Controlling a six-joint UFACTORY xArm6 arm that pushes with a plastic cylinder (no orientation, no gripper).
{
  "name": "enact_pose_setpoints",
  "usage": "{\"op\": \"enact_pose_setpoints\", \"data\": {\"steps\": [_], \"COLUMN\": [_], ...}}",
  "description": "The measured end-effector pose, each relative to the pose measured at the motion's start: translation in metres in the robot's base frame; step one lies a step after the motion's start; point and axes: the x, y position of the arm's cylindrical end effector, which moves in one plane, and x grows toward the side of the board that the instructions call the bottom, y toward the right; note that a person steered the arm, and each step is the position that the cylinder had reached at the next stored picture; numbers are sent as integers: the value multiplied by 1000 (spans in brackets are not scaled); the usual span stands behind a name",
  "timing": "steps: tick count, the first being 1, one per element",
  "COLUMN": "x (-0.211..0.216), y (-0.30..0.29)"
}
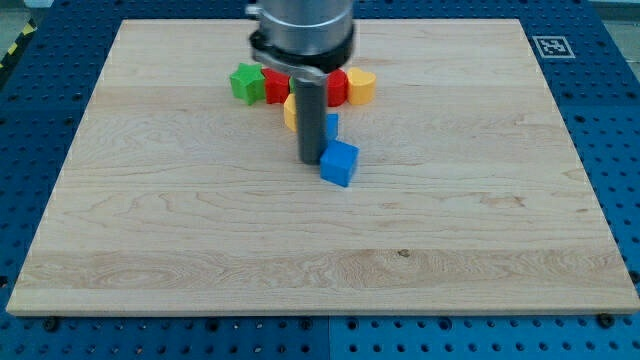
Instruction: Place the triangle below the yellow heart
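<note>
Presently, my tip is seen set down on the wooden board, touching or all but touching the view's left side of a blue cube. No jaws are carried; nothing is grasped, and a block can only be shoved by the rod's side or end.

Places are taken from the yellow heart, which lies near the view's top. Just to its left a red block is pressed against it; further left a second red block and a green block are noted, shapes unclear. Below and left of the heart a yellow piece shows beside the rod, mostly hidden. Below the heart a second blue block is partly seen behind the rod; this is judged the likely triangle, though its shape cannot be confirmed. The cube lies lower again.

The huddle is judged the reason for the tip's position: the cluster is entered from below, where room exists. The blue piece already lies roughly below the heart, slightly left.
</note>
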Motion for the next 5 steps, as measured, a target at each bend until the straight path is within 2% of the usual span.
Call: {"op": "enact_pose_setpoints", "data": {"steps": [2,3,4,5], "x": [-2,-20,-21,-21], "y": [-37,-13,31,36]}}
